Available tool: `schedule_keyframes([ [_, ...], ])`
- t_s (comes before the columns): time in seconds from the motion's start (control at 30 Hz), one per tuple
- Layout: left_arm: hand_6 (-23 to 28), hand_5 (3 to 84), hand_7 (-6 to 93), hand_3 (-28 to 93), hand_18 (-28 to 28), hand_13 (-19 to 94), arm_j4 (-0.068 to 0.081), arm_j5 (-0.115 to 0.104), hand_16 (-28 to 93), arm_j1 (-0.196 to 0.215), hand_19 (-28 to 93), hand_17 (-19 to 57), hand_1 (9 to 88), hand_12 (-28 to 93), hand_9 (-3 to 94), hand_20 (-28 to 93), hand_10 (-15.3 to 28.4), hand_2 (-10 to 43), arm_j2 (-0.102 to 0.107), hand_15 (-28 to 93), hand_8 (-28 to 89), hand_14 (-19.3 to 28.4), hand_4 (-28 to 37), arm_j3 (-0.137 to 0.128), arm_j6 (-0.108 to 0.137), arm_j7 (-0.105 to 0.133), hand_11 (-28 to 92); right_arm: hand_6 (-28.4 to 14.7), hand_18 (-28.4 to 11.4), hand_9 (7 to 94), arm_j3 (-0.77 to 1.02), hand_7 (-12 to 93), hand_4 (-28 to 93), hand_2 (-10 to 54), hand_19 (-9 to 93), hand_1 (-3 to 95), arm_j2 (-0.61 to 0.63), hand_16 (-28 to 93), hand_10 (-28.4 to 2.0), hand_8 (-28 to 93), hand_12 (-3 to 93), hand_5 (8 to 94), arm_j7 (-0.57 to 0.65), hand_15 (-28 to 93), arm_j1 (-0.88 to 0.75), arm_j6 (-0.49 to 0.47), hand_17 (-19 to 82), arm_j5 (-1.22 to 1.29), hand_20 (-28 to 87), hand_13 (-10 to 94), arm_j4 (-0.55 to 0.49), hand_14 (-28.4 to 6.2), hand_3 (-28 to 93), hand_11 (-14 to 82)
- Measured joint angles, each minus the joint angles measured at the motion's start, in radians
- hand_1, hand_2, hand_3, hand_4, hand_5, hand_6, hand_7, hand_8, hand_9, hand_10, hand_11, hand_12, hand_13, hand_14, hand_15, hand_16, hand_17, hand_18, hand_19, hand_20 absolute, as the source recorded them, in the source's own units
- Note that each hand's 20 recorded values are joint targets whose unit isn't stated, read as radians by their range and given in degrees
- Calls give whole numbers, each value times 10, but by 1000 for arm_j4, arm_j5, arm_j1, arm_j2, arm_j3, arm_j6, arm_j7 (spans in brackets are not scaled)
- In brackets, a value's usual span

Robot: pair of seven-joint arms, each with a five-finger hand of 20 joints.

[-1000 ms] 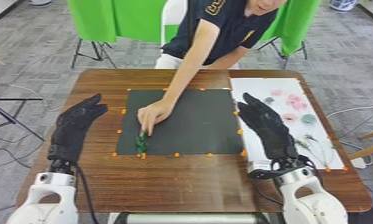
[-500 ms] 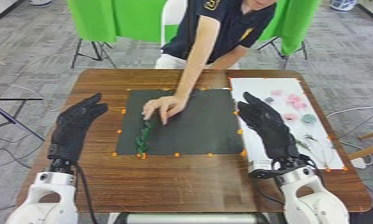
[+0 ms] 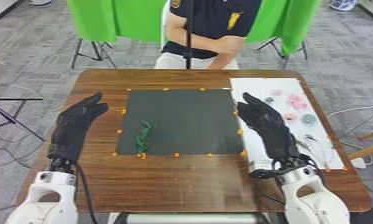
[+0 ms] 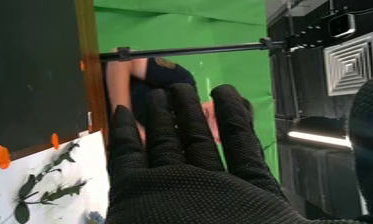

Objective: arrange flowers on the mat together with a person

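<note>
**First sprig down on the mat, the rest of the flowers waiting**

A green sprig (image 3: 144, 136) lies on the dark mat (image 3: 189, 112), close to its near left corner, the stalk running roughly along the left edge with its lower end by the near edge. No other stem or bloom is on the mat, so the arrangement looks barely begun: the step in hand seems to be choosing and adding the next piece.

The supply lies on the white sheet (image 3: 258, 85) along the table's (image 3: 85, 185) right edge. Pink flowers (image 3: 296, 103) sit toward its far right corner, a pale green flower (image 3: 309, 119) nearer its right edge, and leafy stems (image 4: 30, 194) toward its near end. The next move probably calls for the right hand to take one of these, lift it clear of its neighbours and carry it left to join the sprig. The thin stems may be awkward to pinch in a glove and could slip or turn.

The right hand (image 3: 267, 125) is held over the left part of the sheet, fingertips pointing toward the table's far edge, beside the mat's right edge. It is open, fingers extended and slightly spread, with nothing in its hold. The left hand (image 3: 74, 122) is over the table's left side, well apart from the sprig, also open and empty, its fingertips toward the far edge.
</note>
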Motion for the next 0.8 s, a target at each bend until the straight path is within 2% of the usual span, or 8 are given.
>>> schedule_keyframes([
  [0.13,45,464,113,623,149,322,0,0,58,0,95,10,283,161,452,183,128,-52,1,150,-58,165,-189,-6,-18,-7,204,-49,-157,448,-2,133,-274,-95,95,181,4,82,-148,-102,138,362,-19,129,0,4,244,-7,231,365,2,-117,686,54],
  [0.17,45,464,113,623,149,322,0,0,58,0,95,10,283,161,453,184,127,-53,1,150,-58,165,-188,-7,-19,-8,204,-57,-163,484,-3,133,-280,-95,133,232,7,90,-149,-102,145,386,-26,146,0,9,285,-12,258,413,2,-124,592,71],
  [0.2,45,464,113,622,148,322,0,0,58,0,95,10,284,161,452,184,127,-53,1,149,-58,165,-188,-8,-20,-8,204,-61,-164,526,-5,137,-282,-95,162,325,10,111,-150,-101,154,415,-35,165,0,20,335,-22,303,489,2,-131,426,94],
  [0.3,45,463,113,622,148,322,0,2,59,-2,95,9,286,162,452,184,127,-54,2,149,-57,165,-188,-8,-21,-8,204,-52,-163,638,-10,160,-257,-95,285,457,25,191,-157,-100,175,492,-59,195,-1,106,423,-90,445,653,-14,-129,204,147],
  [0.37,45,463,113,623,148,322,0,4,60,-2,95,10,287,162,452,184,127,-55,2,150,-57,165,-188,-8,-21,-8,204,-45,-167,680,-13,173,-259,-95,386,467,42,224,-156,-101,186,527,-67,226,-1,203,445,-159,459,714,-34,-112,219,172],
  [0.5,45,464,115,623,149,322,-2,4,60,4,96,9,288,162,452,185,127,-55,2,151,-58,166,-189,-14,-18,-8,204,-27,-162,754,8,213,-282,-95,609,427,91,253,-143,-109,202,612,-61,318,2,366,497,-272,447,807,-77,-86,443,219],
  [0.6,44,464,115,622,148,322,-3,4,60,10,96,9,289,162,451,185,128,-55,2,151,-58,166,-190,-17,-18,-8,204,-17,-141,797,41,229,-283,-95,749,440,137,257,-137,-113,210,656,-31,373,8,449,542,-327,403,840,-94,-73,479,240],
  [0.8,45,464,115,622,148,322,-4,4,60,14,95,9,289,162,451,185,128,-55,4,154,-58,166,-189,-17,-12,-9,205,-10,-119,836,105,232,-283,-95,840,481,246,270,-122,-112,217,706,126,396,7,603,590,-612,328,880,-102,-55,434,251],
])
